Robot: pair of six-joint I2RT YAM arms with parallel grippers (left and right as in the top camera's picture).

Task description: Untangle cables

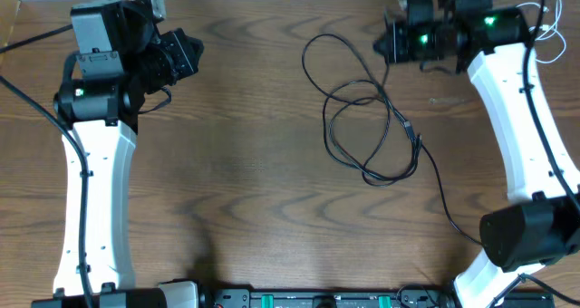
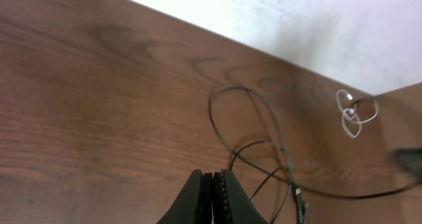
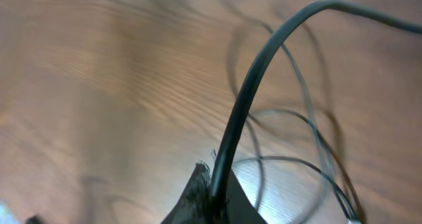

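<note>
Black cable [image 1: 381,91] lies in crossed loops just ahead of the closed right gripper [image 3: 210,174]; the white cable [image 2: 351,115] coils behind that hand, far from the closed left gripper [image 2: 212,181]. Tugging one strand blindly may cinch the crossings tighter.

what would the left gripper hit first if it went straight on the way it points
Likely the black cable, some way ahead of the left gripper; height is unclear, so maybe the table first.

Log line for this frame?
left end effector shut, empty | right end effector shut, hold unclear | black cable looped mid-table | white cable coiled apart, far right
</note>
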